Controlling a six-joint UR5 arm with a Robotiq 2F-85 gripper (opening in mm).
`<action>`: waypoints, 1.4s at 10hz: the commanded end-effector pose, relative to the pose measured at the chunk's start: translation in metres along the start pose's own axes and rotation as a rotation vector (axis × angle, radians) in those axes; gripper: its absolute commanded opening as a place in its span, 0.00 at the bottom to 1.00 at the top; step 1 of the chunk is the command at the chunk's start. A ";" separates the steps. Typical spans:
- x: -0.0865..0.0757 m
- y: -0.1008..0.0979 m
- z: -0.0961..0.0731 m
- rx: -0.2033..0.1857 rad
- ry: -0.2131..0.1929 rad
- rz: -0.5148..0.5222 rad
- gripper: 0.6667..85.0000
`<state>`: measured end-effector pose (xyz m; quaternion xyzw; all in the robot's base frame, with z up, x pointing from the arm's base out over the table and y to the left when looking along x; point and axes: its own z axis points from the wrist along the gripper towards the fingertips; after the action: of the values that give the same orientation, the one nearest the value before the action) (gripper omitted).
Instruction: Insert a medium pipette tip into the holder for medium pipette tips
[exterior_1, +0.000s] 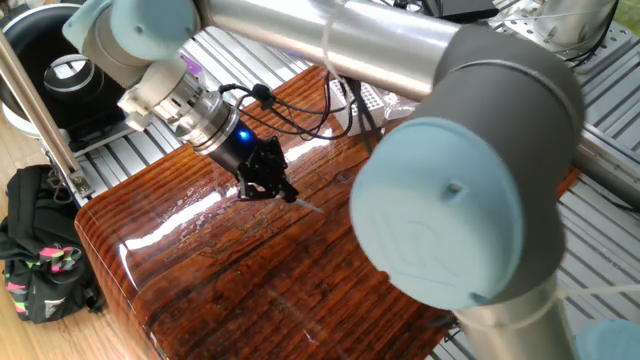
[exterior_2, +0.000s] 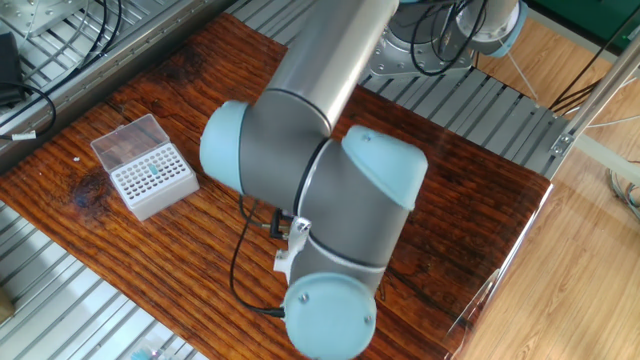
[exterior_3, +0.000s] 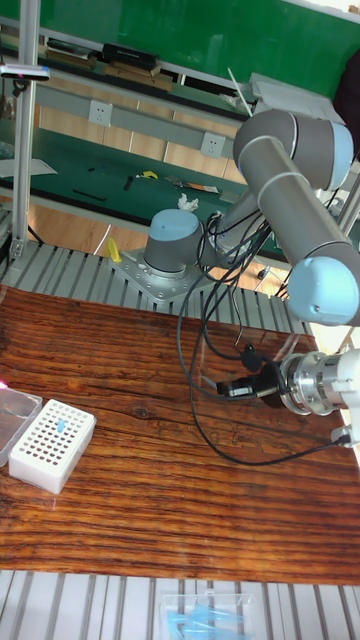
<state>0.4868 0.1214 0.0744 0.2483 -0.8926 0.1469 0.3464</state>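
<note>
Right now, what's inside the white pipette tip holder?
The white tip holder shows a grid of holes, nearly all of them looking empty, with one bluish tip near the middle. Its clear lid is flipped open behind. Inside the holes can't be seen.

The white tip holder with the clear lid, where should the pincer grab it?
Likely the block body of the white holder, from above, closing on the two flat side walls that run away from the clear lid. The lid lies open off one edge, blocking that side, and the holed top gives no hold.
</note>
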 end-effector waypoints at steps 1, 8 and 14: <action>0.011 -0.007 -0.002 0.028 0.045 -0.005 0.00; 0.031 -0.028 -0.037 0.062 0.013 -0.032 0.00; 0.005 -0.102 -0.078 0.109 -0.432 -0.008 0.00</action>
<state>0.5460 0.0783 0.1388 0.2904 -0.9134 0.1587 0.2371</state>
